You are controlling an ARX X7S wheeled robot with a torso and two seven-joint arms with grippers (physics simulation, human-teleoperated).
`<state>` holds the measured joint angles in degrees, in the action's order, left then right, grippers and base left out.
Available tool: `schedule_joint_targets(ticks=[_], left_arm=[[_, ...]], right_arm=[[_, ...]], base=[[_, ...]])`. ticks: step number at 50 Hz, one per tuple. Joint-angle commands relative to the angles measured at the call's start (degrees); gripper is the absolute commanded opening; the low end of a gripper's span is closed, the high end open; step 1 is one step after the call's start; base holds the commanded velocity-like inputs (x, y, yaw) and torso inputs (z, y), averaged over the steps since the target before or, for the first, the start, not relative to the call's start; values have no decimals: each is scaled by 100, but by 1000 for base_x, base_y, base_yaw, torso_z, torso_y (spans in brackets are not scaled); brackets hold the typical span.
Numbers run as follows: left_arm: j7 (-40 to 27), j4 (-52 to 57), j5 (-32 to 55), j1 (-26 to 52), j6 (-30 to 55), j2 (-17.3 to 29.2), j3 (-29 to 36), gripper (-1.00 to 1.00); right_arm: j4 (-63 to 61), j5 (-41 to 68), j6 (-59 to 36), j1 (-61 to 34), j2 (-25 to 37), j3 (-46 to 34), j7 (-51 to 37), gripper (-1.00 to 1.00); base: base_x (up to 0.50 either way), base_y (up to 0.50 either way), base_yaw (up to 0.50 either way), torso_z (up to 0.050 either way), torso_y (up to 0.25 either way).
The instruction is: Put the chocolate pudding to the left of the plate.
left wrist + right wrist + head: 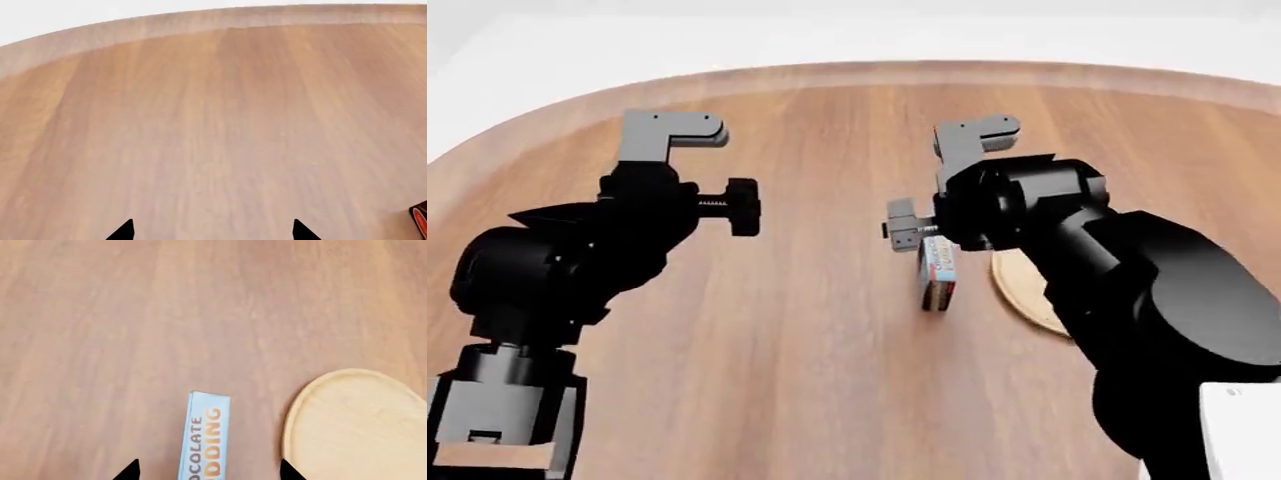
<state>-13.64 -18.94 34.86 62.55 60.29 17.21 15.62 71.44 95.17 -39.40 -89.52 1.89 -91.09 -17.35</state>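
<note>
One carton, the chocolate pudding [204, 439], stands just left of the plate [353, 425], a thin strip of table [827, 340] between them, so placement looks all but done. Above the pudding, the right gripper [208, 471] has its jaws spread, clamping nothing. Left of the plate lies bare wood, where the left gripper [212, 231] is likewise open.

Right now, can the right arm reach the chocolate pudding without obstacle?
Probably yes. The right pincer hangs open directly over the chocolate pudding, its fingertips either side of it, and the plate lies apart beside it, not between them.
</note>
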Motion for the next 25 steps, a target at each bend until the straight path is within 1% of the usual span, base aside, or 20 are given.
schedule_joint_targets(ticks=[1,3,6,11,16,22,25], left_arm=[[-463,1516,505,-589,516,283,-548,100],[-580,1963,650,-770,634,346,-691,100],[-739,2551,847,-1000,784,423,-892,100],[-986,3482,1205,-1442,1000,531,-1281,100],[-1110,4315,1488,-1994,1037,629,-1562,100],[-1315,5555,1855,-2784,976,729,-2018,100],[-1360,6086,1881,-3237,822,785,-2143,100]], right_arm=[[-3217,332,700,96,1624,471,-1285,100],[-4086,373,884,222,2071,587,-1606,100],[-4959,352,1112,372,2517,685,-1944,100],[-6142,266,1479,649,3137,810,-2328,100],[-7238,82,1813,913,3732,882,-2640,100],[-8628,-458,2516,1448,4571,969,-2955,100],[-9253,-833,2940,1756,4955,1011,-3131,100]], base=[[0,0,0,-5,250],[0,0,0,-6,250],[0,0,0,-6,250],[0,0,0,-6,250],[0,0,0,-6,250],[0,0,0,-6,250],[0,0,0,-5,250]])
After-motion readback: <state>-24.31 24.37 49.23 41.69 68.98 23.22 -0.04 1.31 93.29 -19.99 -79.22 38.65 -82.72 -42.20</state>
